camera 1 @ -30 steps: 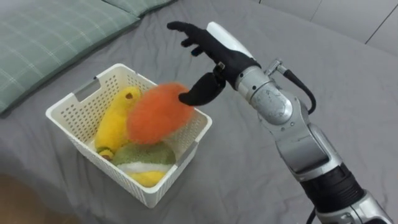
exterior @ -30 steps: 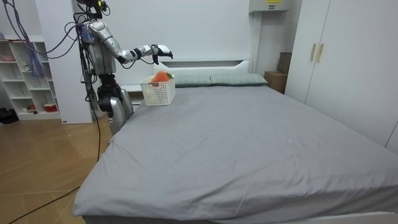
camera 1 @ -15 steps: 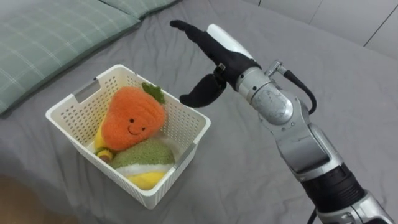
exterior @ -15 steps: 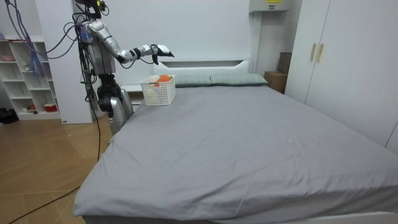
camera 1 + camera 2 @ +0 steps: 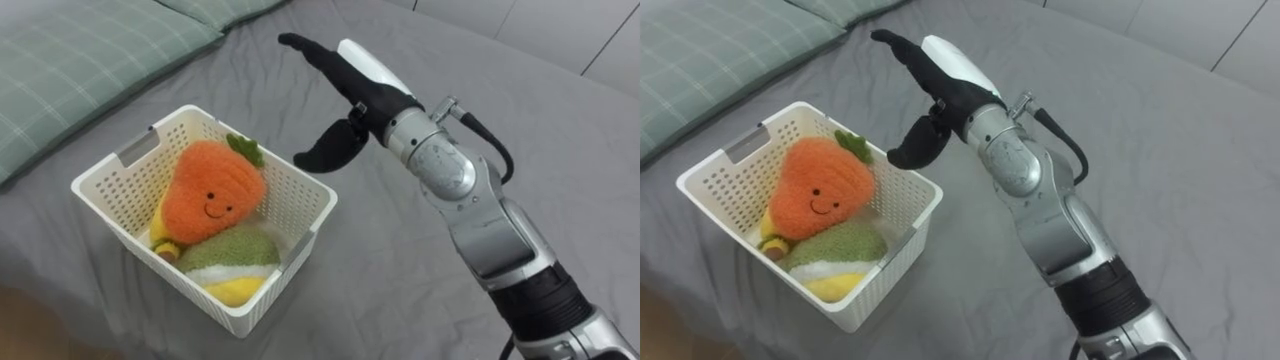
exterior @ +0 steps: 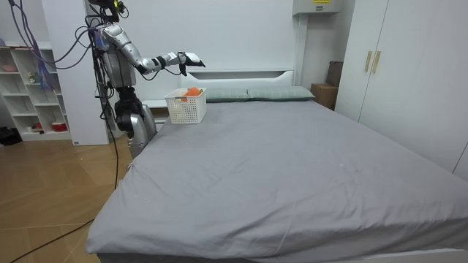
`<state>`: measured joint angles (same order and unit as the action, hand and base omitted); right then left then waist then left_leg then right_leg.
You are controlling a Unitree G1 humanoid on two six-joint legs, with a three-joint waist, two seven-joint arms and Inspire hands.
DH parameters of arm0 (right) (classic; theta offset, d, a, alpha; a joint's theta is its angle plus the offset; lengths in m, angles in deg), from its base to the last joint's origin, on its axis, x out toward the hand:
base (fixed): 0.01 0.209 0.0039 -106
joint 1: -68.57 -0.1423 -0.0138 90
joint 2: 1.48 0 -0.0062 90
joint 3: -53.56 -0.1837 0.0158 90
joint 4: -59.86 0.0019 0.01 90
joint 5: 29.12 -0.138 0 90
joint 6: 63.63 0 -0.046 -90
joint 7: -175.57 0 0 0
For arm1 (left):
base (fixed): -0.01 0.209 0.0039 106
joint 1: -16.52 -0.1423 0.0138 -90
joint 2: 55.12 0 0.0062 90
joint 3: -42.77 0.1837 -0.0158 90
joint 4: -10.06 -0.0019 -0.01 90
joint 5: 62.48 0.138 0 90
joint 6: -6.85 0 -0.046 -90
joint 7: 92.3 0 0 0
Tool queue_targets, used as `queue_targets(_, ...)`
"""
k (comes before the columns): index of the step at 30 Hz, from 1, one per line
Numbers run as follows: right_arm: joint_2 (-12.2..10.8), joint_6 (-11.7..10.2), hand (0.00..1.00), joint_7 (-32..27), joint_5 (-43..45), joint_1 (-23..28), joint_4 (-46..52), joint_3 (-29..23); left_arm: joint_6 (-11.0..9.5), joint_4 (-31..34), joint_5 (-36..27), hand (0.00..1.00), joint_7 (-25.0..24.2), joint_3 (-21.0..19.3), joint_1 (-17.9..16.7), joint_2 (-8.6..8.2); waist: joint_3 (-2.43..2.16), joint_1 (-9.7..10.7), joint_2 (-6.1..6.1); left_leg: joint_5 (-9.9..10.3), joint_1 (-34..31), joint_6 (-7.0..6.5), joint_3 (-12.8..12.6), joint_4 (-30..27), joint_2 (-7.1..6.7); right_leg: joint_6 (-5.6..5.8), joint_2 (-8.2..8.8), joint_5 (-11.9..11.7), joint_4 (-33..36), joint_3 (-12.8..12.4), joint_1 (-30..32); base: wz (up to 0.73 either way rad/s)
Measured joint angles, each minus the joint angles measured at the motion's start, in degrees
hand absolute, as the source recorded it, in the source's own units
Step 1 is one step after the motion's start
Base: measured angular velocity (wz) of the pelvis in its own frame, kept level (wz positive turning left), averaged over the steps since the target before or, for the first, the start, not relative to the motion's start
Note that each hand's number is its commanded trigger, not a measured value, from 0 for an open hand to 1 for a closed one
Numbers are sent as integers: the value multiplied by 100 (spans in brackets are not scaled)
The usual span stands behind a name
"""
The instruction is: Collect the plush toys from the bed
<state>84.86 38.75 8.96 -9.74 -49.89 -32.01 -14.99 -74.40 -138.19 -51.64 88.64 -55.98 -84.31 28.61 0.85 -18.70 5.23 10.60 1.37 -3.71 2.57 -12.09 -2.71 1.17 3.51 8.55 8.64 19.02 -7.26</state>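
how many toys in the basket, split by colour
orange carrot plush: 1
yellow plush, partly under the carrot: 1
green-white-yellow plush: 1
total: 3 toys in the white basket
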Motion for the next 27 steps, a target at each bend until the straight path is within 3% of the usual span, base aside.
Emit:
queue_targets(5,108,-59,0,-25,-250,1,1,-124,0,3,10,0,0,-55,-51,-1,1,93,-3,1,13,-1,3,-22,-2,0,-1,0,2,-20,-26,1)
queue_targets(9,120,-137,0,-149,-450,67,8,-724,-2,50,6,0,0,-201,-176,-5,1,297,-16,13,-50,-14,27,-101,-13,3,7,1,2,17,-14,7)
queue_targets(13,309,-421,0,-537,-1089,511,85,-1371,-8,58,-5,0,0,-348,-286,-2,-13,538,-36,24,-70,-32,51,-148,-26,14,14,-6,2,-6,-32,5)
queue_targets(15,447,-557,0,-723,-1337,1070,267,-1817,-145,53,-5,0,1,-461,-425,7,-23,711,-52,25,-49,-36,44,-142,-25,18,17,-8,6,-33,-42,-3)
queue_targets(17,526,-654,0,-897,-1651,1444,260,-2117,-226,52,-10,0,4,-468,-521,13,-35,872,-71,31,7,-42,-31,-129,-12,19,12,-8,5,-101,-65,-15)
queue_targets(19,595,-680,0,-1144,-2144,1859,261,-2728,-287,13,-4,0,3,-648,-643,-76,-86,1035,-147,49,21,-52,-116,-129,-6,25,15,-4,6,-202,-49,-22)
queue_targets(22,660,-694,0,-1477,-2514,2100,264,-3380,-340,-115,2,0,3,-796,-730,-101,-143,1300,-271,47,95,-52,-256,-62,15,36,14,2,20,-347,-24,-25)
queue_targets(27,676,-883,0,-2072,-3489,2348,247,-4126,-407,-128,5,0,4,-1050,-916,-134,-129,1566,-311,74,331,-21,-569,60,102,32,-54,0,22,-630,-79,-32)
